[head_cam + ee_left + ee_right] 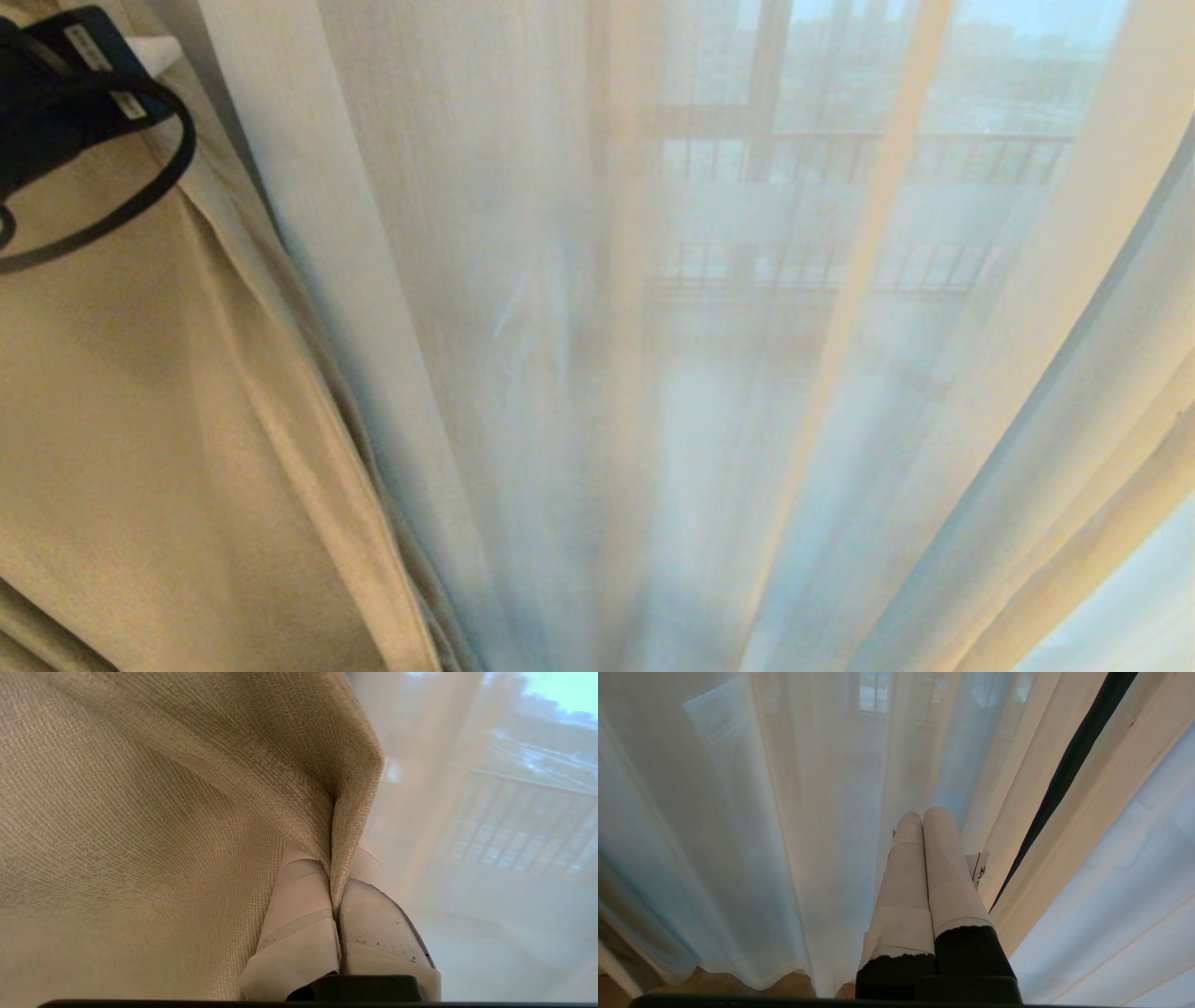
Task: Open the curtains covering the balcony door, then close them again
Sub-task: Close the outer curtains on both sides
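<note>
The left gripper [334,896] was clamped on the edge of the curtain [140,812] — only the left wrist view showed this, with a fold of the thick tan cloth squeezed between the two taped fingers [299,924]. In the head view the curtain [140,420] filled the left side of the frame, and just a bit of the left arm [56,84] with a looped black cable [140,201] peeked in at the upper left. A small white label sat on that arm, but its writing was too small to read.

The right gripper [922,826] was seen only in its own wrist view — its fingers were pressed together with nothing between them, pointing at the thin white see-through cloth [761,835]. A tiny tag beside the fingers had dark marks that could not be read.

The see-through cloth [653,373] covered the middle and right of the head view. Behind it, in the upper right, the dark frame of the balcony door [766,84] and a railing [934,154] showed faintly, with pale sky above. A dark strip [1069,779] ran between folds at the upper right of the right wrist view.
</note>
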Motion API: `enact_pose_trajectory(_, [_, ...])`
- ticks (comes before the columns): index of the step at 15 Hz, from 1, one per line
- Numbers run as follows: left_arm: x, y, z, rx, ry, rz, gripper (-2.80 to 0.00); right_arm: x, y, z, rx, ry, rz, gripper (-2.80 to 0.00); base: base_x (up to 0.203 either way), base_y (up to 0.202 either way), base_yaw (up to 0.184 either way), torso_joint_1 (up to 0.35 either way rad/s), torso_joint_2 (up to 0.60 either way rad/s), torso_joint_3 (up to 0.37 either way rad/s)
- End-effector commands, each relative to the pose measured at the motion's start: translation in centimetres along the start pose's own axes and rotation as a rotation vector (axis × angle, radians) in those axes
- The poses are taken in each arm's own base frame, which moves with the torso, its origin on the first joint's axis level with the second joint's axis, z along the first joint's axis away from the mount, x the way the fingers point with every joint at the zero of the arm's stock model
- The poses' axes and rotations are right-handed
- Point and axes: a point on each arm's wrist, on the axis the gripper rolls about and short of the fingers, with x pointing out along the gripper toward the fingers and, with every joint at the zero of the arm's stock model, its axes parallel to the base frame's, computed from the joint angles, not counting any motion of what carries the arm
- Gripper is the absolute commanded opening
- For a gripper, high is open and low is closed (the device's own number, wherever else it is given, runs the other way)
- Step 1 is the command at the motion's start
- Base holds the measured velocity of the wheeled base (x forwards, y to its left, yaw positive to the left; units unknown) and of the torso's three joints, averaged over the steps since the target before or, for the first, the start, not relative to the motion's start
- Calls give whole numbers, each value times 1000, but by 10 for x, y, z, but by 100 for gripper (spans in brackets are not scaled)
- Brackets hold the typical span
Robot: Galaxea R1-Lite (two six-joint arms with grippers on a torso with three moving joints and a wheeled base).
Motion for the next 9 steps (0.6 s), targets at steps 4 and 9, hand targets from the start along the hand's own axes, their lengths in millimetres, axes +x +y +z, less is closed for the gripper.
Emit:
enact_pose_trajectory(4, [-1,1,2,0,-7,3,0,0,0,0,-1,1,1,-280,0,0,0,0,0,0])
enact_pose_trajectory(9, [-9,2,2,1,0,5,0,0,0,0,-1,1,1,-280,0,0,0,0,0,0])
